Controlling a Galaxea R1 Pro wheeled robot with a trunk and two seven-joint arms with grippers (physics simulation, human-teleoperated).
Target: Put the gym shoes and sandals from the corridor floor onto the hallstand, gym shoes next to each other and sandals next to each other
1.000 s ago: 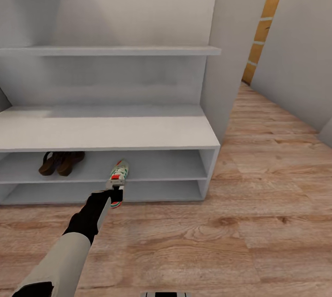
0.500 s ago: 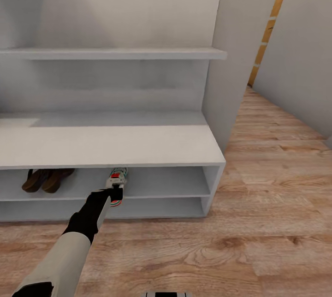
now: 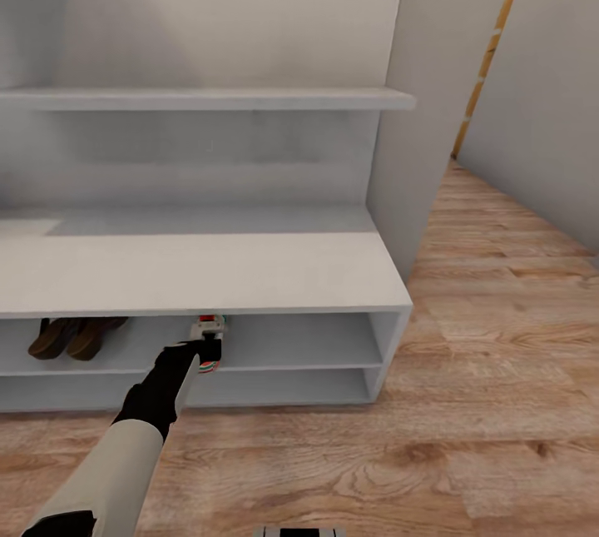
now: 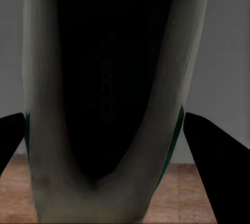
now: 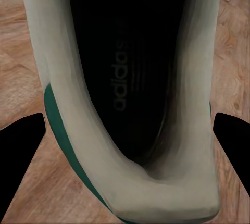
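Note:
The light-grey hallstand (image 3: 249, 270) stands before me in the head view. Two dark brown sandals (image 3: 71, 335) lie side by side at the left of its upper open tier. My left gripper (image 3: 204, 349) is shut on a white gym shoe (image 3: 210, 327) with teal stripes, holding it toe-first into that same tier, partly hidden under the bench top. The left wrist view looks into this shoe (image 4: 39, 104) between the dark fingers (image 4: 213, 143). In the right wrist view my right gripper (image 5: 130, 117) is shut on the second gym shoe (image 5: 57, 52), held over the wood floor (image 5: 21, 52).
An upper shelf (image 3: 208, 97) runs across the hallstand above the bench. A grey side panel (image 3: 408, 146) closes its right end. Wood plank floor (image 3: 499, 354) spreads to the right, bounded by a grey wall (image 3: 549, 104).
The head camera has moved closer, shifting the rack downward in the picture. My left gripper has carried its gym shoe farther in under the bench top.

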